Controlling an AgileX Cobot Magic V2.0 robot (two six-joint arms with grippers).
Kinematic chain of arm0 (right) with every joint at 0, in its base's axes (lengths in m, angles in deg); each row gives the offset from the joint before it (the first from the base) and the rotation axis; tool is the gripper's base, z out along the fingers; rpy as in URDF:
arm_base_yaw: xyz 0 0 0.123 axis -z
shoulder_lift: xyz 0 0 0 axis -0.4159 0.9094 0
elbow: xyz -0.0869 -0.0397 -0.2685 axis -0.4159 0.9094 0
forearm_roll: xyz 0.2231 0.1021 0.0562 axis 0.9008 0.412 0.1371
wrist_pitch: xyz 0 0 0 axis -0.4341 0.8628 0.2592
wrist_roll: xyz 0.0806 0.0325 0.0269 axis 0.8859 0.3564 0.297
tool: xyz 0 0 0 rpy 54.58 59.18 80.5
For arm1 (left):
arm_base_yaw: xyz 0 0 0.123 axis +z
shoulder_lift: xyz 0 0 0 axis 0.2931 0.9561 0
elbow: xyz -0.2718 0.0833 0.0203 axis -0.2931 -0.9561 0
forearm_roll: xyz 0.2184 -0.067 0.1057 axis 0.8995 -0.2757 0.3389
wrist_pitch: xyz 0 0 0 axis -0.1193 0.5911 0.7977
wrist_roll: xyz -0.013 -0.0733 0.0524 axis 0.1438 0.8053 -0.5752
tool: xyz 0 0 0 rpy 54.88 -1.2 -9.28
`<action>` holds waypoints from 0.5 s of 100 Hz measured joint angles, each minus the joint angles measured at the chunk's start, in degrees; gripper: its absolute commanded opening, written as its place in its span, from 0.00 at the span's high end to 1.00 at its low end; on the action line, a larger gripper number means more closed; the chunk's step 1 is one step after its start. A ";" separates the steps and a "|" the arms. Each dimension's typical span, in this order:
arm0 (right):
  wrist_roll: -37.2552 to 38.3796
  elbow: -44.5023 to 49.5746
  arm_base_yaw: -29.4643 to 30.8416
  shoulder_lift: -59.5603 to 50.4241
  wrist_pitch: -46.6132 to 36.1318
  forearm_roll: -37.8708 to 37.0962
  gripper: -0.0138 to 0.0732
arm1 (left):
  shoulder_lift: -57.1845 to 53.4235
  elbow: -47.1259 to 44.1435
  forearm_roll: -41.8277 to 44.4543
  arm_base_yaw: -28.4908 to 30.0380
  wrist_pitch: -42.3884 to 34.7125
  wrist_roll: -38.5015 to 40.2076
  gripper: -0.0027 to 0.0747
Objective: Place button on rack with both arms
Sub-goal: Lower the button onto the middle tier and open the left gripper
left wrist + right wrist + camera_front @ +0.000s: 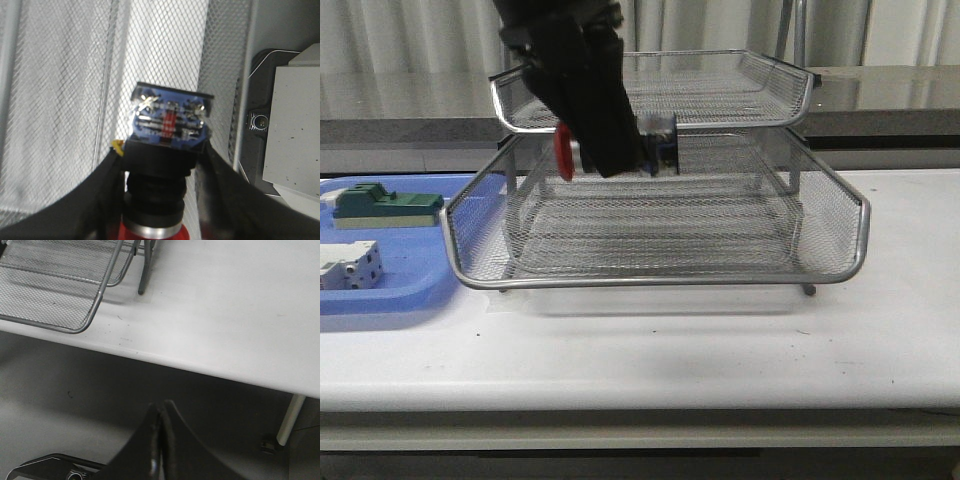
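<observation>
My left gripper is shut on the button and holds it sideways in front of the silver wire-mesh rack, at the height of the top tray's front rim and above the lower tray. The red head points left and the blue rear block right. In the left wrist view the button sits between the black fingers with its blue block facing the mesh. My right gripper is shut and empty, off the table's front edge, over the floor. It does not show in the front view.
A flat blue tray lies left of the rack with a green block and a white blocky part on it. The right wrist view shows a rack corner, the table edge and a table leg.
</observation>
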 measured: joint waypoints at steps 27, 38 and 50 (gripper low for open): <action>0.00 0.00 0.00 0.00 0.00 0.00 0.91 | 4.43 0.00 0.00 -0.27 -1.92 0.00 0.55; 0.00 0.00 0.00 0.00 0.00 0.00 0.91 | 5.13 0.00 0.00 -0.27 -2.19 0.00 0.34; 0.00 0.00 0.00 0.00 0.00 0.00 0.91 | 5.32 0.00 0.00 -0.27 -3.16 0.00 0.28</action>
